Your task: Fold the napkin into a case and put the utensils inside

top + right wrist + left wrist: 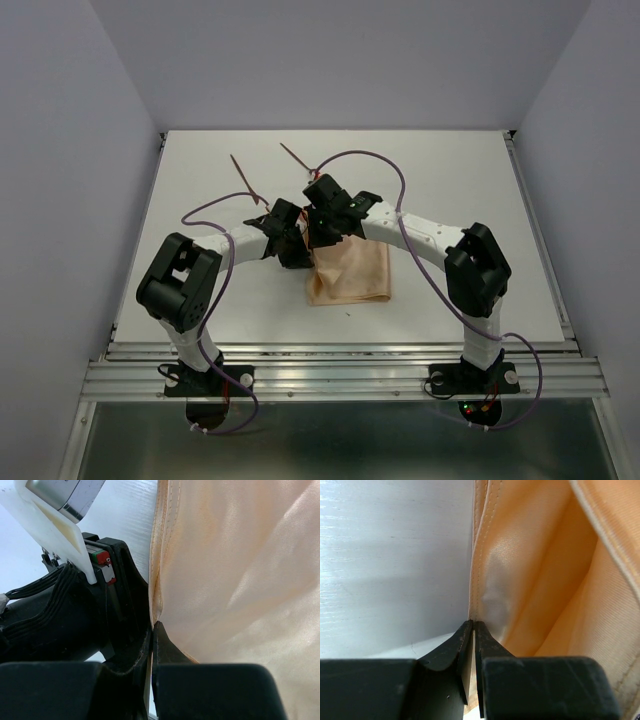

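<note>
While the napkin (350, 275) is hanging from them, its lower part on the counter (450, 200), left fingers (462, 642) and right fingers (164, 641) are each pinching nearly shut on its stitched hem, probably the firmest hold on such limp, slippery cloth.

Light: I read bright, even overhead light, the counter (460, 200) around the napkin (350, 275) nearly washed out | Shadows: soft and faint just beside the napkin | Glare: pale sheen on the napkin's folds in both wrist views | Focus: overhead view sharp; wrist views soft below the napkin, nearest the lens
</note>
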Controlling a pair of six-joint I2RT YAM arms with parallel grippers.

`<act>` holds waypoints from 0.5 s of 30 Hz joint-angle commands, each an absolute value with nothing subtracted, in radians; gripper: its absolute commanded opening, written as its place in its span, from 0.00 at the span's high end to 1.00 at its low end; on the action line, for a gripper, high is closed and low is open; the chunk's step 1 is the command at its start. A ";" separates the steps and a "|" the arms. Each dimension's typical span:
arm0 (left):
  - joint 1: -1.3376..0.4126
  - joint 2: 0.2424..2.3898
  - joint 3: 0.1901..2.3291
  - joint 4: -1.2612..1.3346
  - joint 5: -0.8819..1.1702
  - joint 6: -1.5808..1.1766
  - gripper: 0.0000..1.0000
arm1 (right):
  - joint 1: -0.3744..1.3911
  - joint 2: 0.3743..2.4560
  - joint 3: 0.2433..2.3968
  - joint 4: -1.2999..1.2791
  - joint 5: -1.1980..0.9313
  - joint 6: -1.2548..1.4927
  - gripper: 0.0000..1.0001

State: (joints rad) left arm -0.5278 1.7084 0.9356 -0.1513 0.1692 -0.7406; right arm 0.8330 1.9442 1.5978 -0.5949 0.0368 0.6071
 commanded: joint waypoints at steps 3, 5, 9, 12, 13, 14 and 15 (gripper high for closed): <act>-0.520 1.727 0.922 -0.146 0.143 -0.723 0.82 | 0.850 1.928 1.624 -0.574 0.014 0.626 0.99; -0.520 1.733 0.923 -0.146 0.143 -0.723 0.82 | 0.850 1.919 1.623 -0.583 0.021 0.629 0.99; -0.520 1.743 0.925 -0.141 0.143 -0.721 0.82 | 0.850 1.885 1.597 -0.606 0.047 0.649 0.99; -0.520 1.747 0.925 -0.140 0.146 -0.719 0.82 | 0.850 1.865 1.566 -0.601 0.052 0.664 0.99; -0.520 1.749 0.923 -0.140 0.147 -0.718 0.82 | 0.850 1.865 1.563 -0.601 0.049 0.669 0.99; -0.520 1.749 0.922 -0.140 0.146 -0.718 0.82 | 0.850 1.867 1.560 -0.601 0.048 0.673 0.99; -0.520 1.747 0.920 -0.140 0.144 -0.718 0.82 | 0.850 1.871 1.556 -0.601 0.048 0.679 0.99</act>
State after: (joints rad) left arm -0.5259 1.7195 0.9356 -0.1204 0.1806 -0.7406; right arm 0.8337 1.9255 1.5661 -0.6029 0.0368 0.6472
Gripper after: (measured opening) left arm 0.185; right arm 0.033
